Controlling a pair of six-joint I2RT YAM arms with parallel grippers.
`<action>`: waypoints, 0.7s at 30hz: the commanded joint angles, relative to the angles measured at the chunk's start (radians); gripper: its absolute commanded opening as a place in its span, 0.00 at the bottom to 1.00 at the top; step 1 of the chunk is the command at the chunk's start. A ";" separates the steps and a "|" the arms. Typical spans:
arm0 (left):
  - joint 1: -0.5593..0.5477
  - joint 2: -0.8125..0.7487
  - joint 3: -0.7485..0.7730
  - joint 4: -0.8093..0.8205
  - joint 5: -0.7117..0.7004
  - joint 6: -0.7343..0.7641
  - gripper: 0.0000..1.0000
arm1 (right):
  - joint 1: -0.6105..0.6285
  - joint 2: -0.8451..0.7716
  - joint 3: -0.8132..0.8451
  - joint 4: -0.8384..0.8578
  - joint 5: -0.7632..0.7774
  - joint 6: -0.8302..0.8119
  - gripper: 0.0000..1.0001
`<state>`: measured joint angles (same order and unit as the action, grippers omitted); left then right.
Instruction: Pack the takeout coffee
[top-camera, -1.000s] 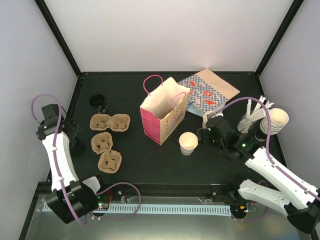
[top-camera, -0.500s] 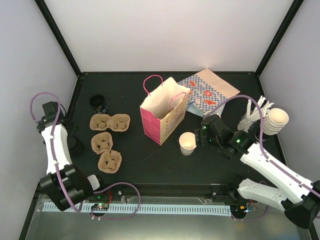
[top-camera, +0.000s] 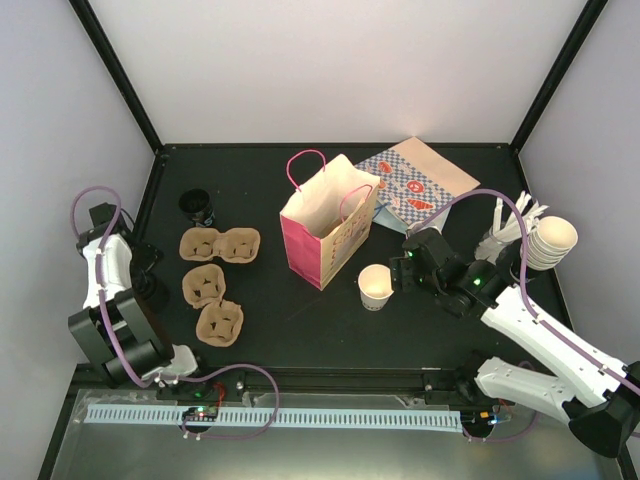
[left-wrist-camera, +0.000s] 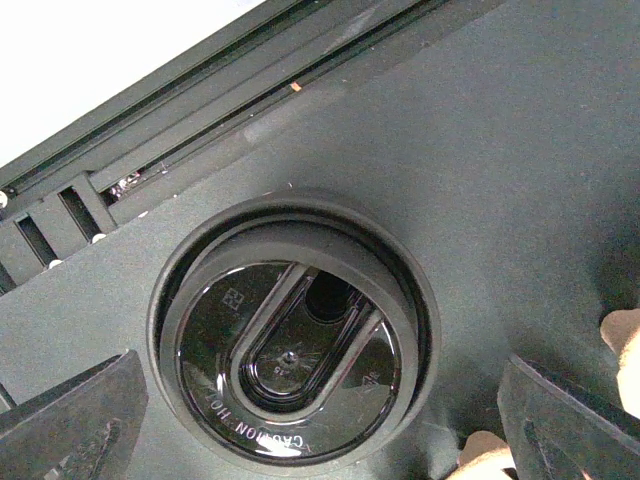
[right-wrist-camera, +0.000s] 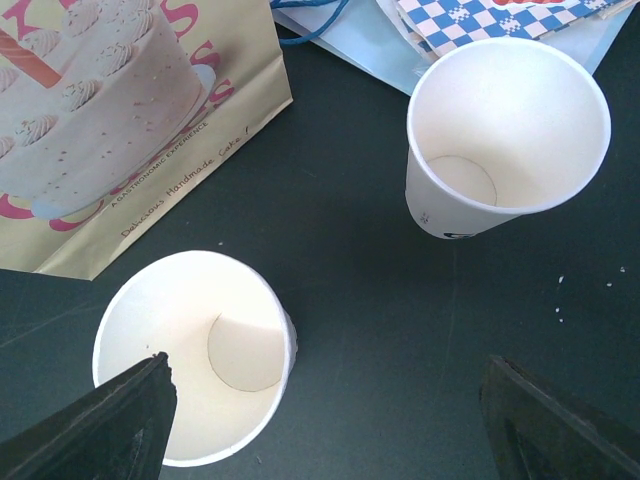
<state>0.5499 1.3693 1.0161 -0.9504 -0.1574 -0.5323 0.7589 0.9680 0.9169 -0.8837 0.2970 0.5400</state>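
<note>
Takeout coffee cup (right-wrist-camera: 195, 370) stands upright and empty just right of the pink bag (top-camera: 325, 225), at its near corner. The right gripper (right-wrist-camera: 335, 425) hovers over it with jaws spread and the cup only partly between them. The cup sits off toward one finger rather than centred.

Closing from here would likely pinch a single wall, denting the thin paper or tipping the cup against the bag. A second white cup (right-wrist-camera: 510, 135), right of the bag and farther back, looks nearly alike, so the wrong one could be taken. The bag looks tall and light, so a cup carried low could catch its rim or handles and topple it.

Far left of the bag, the left gripper (left-wrist-camera: 320, 440) hangs wide apart over a black lid (left-wrist-camera: 290, 360), holding nothing.

Count: two loose white cups, one pink bag, one stack of nested cups (top-camera: 552, 240), one small black cup (top-camera: 198, 207), four pulp carrier wells (top-camera: 220, 243).
</note>
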 joint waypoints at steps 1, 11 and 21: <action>0.008 -0.008 0.006 -0.007 -0.031 -0.025 0.99 | 0.003 0.001 0.016 0.011 0.020 -0.004 0.86; 0.033 0.027 0.003 -0.004 -0.004 -0.026 0.92 | 0.003 0.004 0.011 0.008 0.044 -0.013 0.86; 0.052 0.051 -0.007 0.003 0.026 -0.029 0.89 | 0.003 0.001 0.016 0.003 0.054 -0.017 0.85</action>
<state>0.5907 1.3991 1.0138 -0.9504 -0.1570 -0.5533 0.7589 0.9726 0.9169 -0.8833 0.3161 0.5316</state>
